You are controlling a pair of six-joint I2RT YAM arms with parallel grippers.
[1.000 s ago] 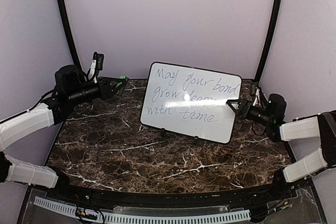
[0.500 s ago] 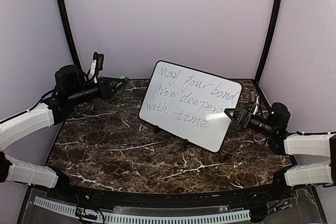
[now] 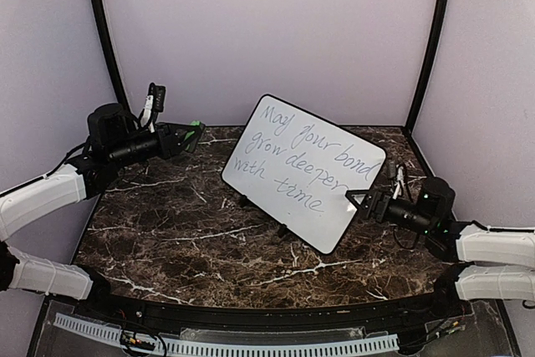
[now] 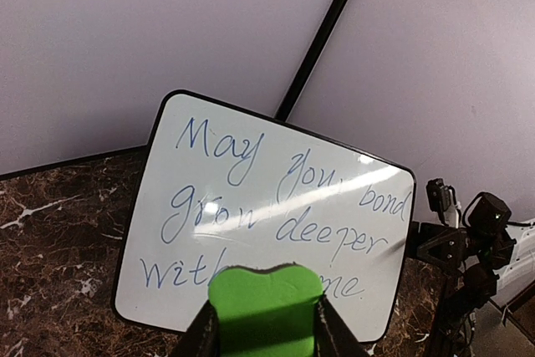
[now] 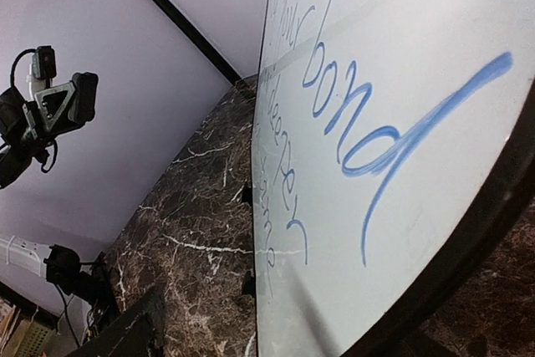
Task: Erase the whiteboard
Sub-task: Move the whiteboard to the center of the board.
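Note:
The whiteboard (image 3: 301, 169) stands tilted on the dark marble table, with blue handwriting across it and its right end swung toward the front. It fills the left wrist view (image 4: 267, 206) and the right wrist view (image 5: 393, 165). My right gripper (image 3: 358, 201) is open at the board's right edge; one finger (image 5: 134, 332) shows on the written side. My left gripper (image 3: 191, 133) hovers left of the board, apart from it, and is shut on the green eraser (image 4: 266, 307), which also shows in the top view (image 3: 196, 125).
The marble table (image 3: 192, 240) is walled by purple panels with two black poles (image 3: 104, 31) at the back corners. The board's small black feet (image 3: 244, 201) rest on the table. The right arm shows in the left wrist view (image 4: 468, 240).
My right gripper has moved forward and left with the board's right edge, swinging the board clockwise and tilting it more. The left arm and eraser have not moved.

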